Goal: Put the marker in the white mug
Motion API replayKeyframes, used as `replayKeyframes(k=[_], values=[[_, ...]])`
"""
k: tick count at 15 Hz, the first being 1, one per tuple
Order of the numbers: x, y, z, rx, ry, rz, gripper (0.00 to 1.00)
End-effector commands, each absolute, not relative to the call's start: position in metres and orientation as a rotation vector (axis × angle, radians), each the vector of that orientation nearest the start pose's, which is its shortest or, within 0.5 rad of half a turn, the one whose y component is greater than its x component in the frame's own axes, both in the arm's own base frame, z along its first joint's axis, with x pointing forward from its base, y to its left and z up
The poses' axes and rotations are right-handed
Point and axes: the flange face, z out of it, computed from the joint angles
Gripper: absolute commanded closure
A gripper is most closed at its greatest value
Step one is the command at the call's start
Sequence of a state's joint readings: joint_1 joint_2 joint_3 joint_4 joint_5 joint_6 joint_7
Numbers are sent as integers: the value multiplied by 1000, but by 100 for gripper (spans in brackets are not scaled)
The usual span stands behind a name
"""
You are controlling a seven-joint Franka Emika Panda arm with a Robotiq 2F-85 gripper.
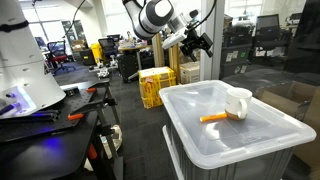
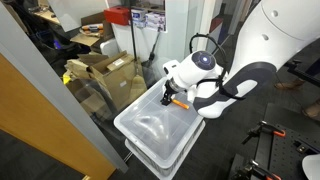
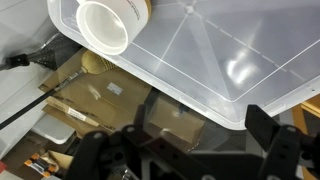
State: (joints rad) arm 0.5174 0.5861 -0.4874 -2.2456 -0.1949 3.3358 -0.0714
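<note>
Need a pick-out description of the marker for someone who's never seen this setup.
Find the big translucent grey bin in the foreground; a white mug sits on its flat top. The marker lies on that top right beside the mug: a slim orange stick, the only orange thing there.

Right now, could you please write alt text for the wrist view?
A small white rounded mug sits on a translucent grey plastic bin, seen from above. The dark pincer hangs open at the bottom edge, blurred, beside the bin over brown cardboard boxes.
</note>
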Motion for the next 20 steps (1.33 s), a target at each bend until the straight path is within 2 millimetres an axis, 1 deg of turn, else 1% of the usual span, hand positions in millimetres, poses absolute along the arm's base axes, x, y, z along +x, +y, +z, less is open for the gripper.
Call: replayKeyframes(k=[1, 4, 8, 9, 14, 20], values=[[553, 44, 186, -3196, -633, -941, 0], [540, 43, 178, -3199, -522, -963, 0], [526, 35, 171, -3200, -396, -987, 0], [535, 38, 181, -3202, -367, -972, 0], [538, 26, 182, -3210, -266, -984, 0], [538, 6, 183, -3219, -113, -991, 0]])
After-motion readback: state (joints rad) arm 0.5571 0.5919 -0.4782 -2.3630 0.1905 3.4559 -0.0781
